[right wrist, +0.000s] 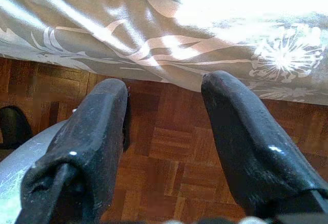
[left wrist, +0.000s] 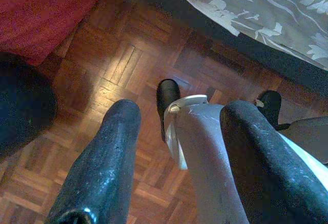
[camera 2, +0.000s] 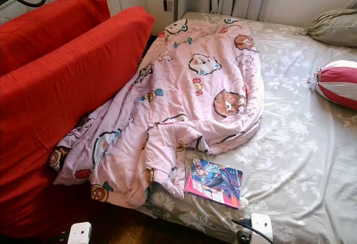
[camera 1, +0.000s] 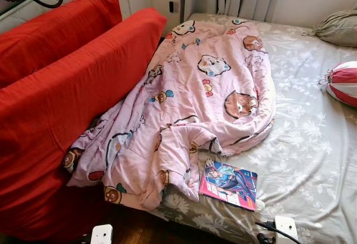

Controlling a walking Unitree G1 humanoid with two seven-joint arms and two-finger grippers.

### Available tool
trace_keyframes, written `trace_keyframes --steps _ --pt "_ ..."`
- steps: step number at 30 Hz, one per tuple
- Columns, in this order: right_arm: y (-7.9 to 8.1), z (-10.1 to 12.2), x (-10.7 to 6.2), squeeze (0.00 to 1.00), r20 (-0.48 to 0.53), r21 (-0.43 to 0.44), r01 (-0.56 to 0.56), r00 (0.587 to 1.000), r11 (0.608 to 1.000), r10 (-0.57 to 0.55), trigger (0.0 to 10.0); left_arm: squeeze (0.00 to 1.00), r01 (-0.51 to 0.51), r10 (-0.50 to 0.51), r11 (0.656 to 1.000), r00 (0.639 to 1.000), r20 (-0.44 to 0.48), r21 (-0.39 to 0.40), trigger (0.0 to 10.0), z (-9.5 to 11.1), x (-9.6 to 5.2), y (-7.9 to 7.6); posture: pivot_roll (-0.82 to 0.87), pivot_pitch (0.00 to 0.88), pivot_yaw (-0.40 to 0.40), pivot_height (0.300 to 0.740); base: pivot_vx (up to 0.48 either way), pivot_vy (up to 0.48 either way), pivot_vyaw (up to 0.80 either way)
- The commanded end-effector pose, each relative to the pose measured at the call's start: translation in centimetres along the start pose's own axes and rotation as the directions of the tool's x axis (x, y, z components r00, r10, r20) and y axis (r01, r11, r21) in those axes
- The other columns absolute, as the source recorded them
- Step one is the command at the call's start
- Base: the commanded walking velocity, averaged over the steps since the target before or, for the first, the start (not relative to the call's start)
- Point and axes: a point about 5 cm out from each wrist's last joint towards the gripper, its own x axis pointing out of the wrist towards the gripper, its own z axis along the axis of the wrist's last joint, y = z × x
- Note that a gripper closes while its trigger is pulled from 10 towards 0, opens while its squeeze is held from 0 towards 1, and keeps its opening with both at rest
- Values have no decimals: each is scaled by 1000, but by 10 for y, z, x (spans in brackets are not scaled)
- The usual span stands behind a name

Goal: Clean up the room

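**Unmade bed, two claws idle**

One pink cartoon-print blanket (camera 1: 189,99) lies crumpled across the bed (camera 1: 312,143), one magazine (camera 1: 228,183) at its lower edge. Two red cushions (camera 1: 72,87) lean alongside; one striped bolster (camera 1: 343,82) and one grey bolster (camera 1: 337,27) rest apart. The left claw (left wrist: 179,147) and right claw (right wrist: 164,131) hang spread, empty, over the parquet floor (left wrist: 118,70).

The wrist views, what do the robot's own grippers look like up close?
Each has two long, thick black fingers with rounded tips and a slightly scuffed, glossy surface: the left gripper and the right gripper.
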Motion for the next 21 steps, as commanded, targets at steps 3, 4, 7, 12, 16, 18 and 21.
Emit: trace_keyframes --steps 3,4,7,12,16,18,21 --pt "23 63 12 0 114 194 -111 989 975 90 10000 0 -47 46 990 999 13 136 10000 32 10 -6 23 0 57 740 0 0 0" --pt "23 63 12 0 114 195 -111 989 974 89 10000 0 -44 43 990 999 11 136 10000 32 10 -7 23 0 57 740 0 0 0" --pt "23 63 12 0 114 197 -111 989 974 90 10000 0 -39 38 990 999 7 136 10000 32 10 -7 24 0 56 740 0 0 0" --pt "23 63 12 0 109 185 -112 990 976 93 10000 0 -32 32 990 999 4 141 10000 32 10 -7 24 0 56 740 0 0 0" --pt "23 64 12 0 106 167 -106 990 980 89 10000 0 -32 32 989 999 4 141 10000 32 10 -7 23 0 58 740 0 0 0" --pt "23 64 12 0 106 167 -106 990 980 89 10000 0 -32 32 989 999 4 141 10000 32 10 -7 23 0 58 740 0 0 0" --pt "23 64 12 0 106 167 -106 990 980 89 10000 0 -32 32 989 999 4 141 10000 32 10 -7 23 0 58 740 0 0 0"
